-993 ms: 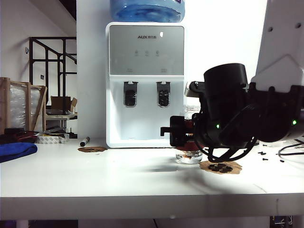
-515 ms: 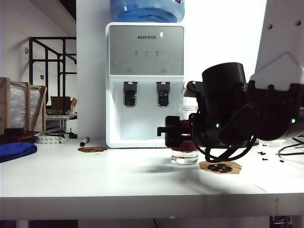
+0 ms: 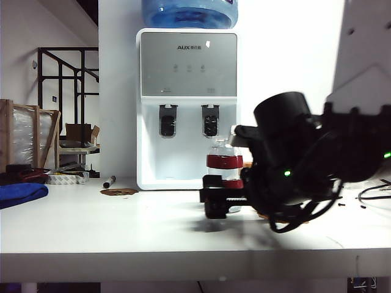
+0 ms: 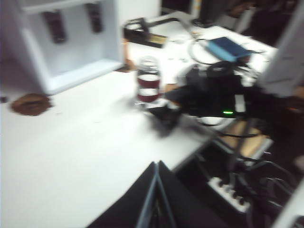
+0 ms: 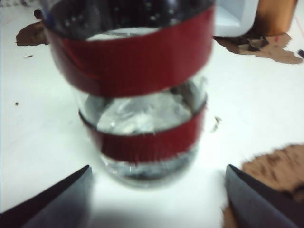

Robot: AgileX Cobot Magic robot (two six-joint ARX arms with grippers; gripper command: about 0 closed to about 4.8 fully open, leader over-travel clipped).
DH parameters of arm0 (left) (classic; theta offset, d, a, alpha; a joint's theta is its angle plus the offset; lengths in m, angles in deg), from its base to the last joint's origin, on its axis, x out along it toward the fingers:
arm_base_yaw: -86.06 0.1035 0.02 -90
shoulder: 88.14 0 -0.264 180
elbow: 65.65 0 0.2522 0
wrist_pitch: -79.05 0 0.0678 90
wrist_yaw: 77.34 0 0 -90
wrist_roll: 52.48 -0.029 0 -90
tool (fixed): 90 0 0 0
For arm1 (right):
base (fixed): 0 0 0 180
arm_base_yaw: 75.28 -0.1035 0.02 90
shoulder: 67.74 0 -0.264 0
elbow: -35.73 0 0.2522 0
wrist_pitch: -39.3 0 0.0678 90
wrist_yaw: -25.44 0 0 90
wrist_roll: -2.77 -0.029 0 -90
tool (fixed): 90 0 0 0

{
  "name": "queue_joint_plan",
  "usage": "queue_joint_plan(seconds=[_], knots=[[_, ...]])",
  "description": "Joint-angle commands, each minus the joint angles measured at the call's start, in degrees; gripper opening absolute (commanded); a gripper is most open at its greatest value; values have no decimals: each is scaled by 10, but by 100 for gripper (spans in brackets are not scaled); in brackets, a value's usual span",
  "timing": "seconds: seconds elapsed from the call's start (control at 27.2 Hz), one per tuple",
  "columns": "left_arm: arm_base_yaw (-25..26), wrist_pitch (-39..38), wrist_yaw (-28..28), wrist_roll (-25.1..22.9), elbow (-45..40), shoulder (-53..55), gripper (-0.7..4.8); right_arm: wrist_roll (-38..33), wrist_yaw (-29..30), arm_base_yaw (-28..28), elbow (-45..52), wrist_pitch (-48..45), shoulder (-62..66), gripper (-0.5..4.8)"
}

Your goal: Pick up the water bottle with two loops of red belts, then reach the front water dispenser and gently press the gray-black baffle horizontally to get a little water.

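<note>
Water bottle (image 5: 142, 95) upright on table (image 3: 122, 226), at 5 o'clock of water dispenser (image 3: 187, 91). Right gripper (image 5: 156, 199) spread wide, fingers flanking bottle base, not touching. Left gripper (image 4: 156, 199) pinched together, well apart to the left.

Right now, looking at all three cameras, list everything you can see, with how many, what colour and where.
water bottle: one, clear with two red bands, standing on the table before the dispenser's right side
water dispenser: one, white with silver-gray panel, at the table's back
gray-black baffle: one, right-hand paddle; a matching paddle sits to its left
blue jug: one, on top of the dispenser
table: one, white
blue cloth: one, table's far left
marker: one, dark, left of the dispenser
brown patches: several, scattered on the table
right gripper: black, jaws open either side of the bottle's base, not touching
left gripper: black, shut, hanging over bare table
</note>
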Motion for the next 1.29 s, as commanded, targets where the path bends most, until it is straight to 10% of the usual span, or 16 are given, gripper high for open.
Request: queue_joint_plan(seconds=[0.04, 0.15, 0.4, 0.66, 0.92, 1.29], knots=[[1, 11, -70, 13, 2, 1, -5, -5, -19, 1, 57, -43, -47, 443], [1, 11, -109, 31, 2, 1, -5, -4, -27, 1, 103, -65, -80, 411], [1, 31, -239, 58, 1, 1, -5, 26, -27, 2, 187, -62, -183, 7], [1, 112, -329, 58, -26, 1, -5, 92, -9, 2, 238, -31, -330, -4], [1, 225, -399, 58, -93, 1, -5, 100, 67, 22, 241, 228, -546, -4], [2, 327, -500, 57, -134, 3, -5, 97, 200, 188, 242, 465, -788, -4]])
